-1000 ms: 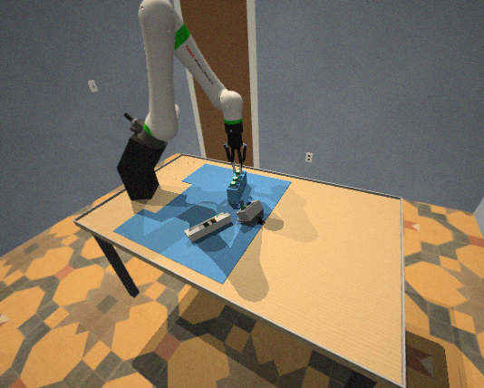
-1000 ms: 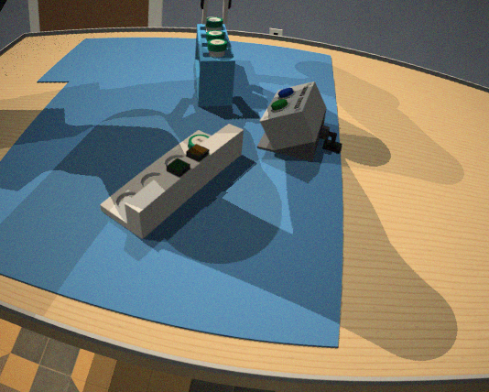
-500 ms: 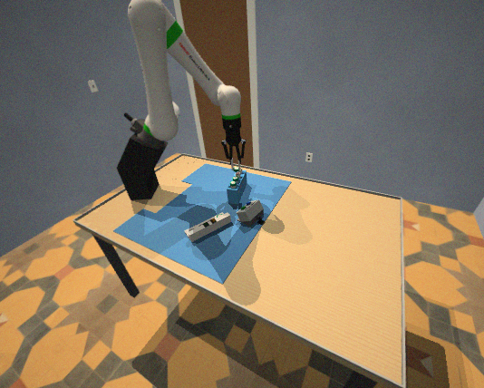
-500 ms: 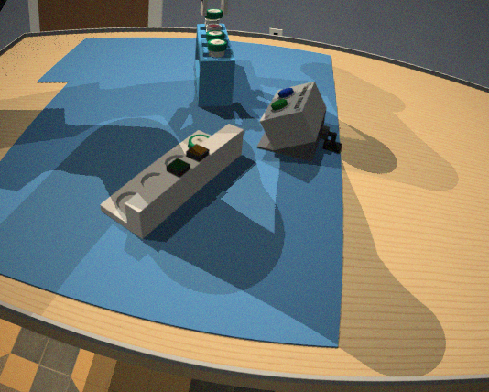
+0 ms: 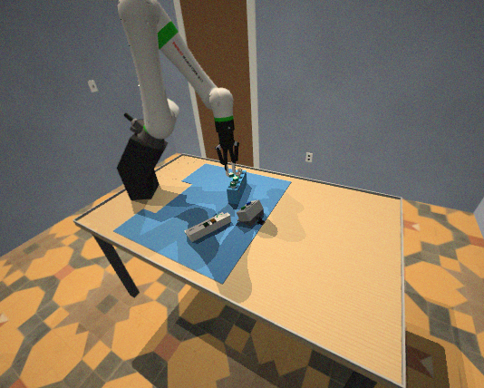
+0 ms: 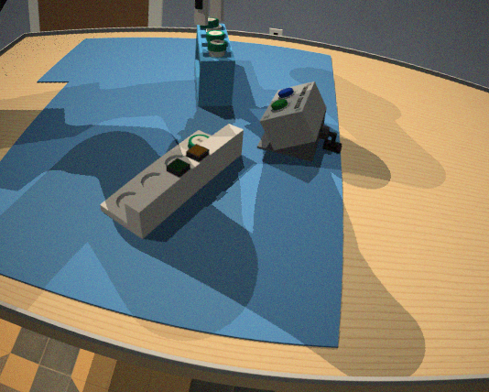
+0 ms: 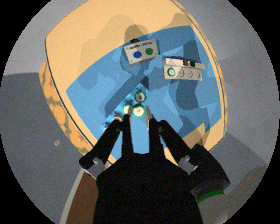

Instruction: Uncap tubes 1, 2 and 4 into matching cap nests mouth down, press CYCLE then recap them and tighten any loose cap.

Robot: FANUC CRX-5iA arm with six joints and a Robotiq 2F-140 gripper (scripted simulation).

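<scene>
The blue decapping station [image 5: 237,188] stands on the blue mat, with green caps on top [image 6: 215,40]. My gripper [image 5: 232,171] is raised above it. It is shut on a green cap [image 7: 136,112], which shows between the fingertips in the wrist view. That cap [image 6: 211,21] is held in the air, clear of the row of tubes. I cannot read its number. One green cap [image 6: 198,139] lies in the end nest of the grey cap tray [image 6: 174,179]. The other nests look empty.
The amber lamp [image 6: 198,152] and the green lamp [image 6: 178,167] on the tray console look dim. The small grey desk [image 6: 293,114] with the blue key [image 6: 286,92] and green key [image 6: 278,104] stands to the right of the tray.
</scene>
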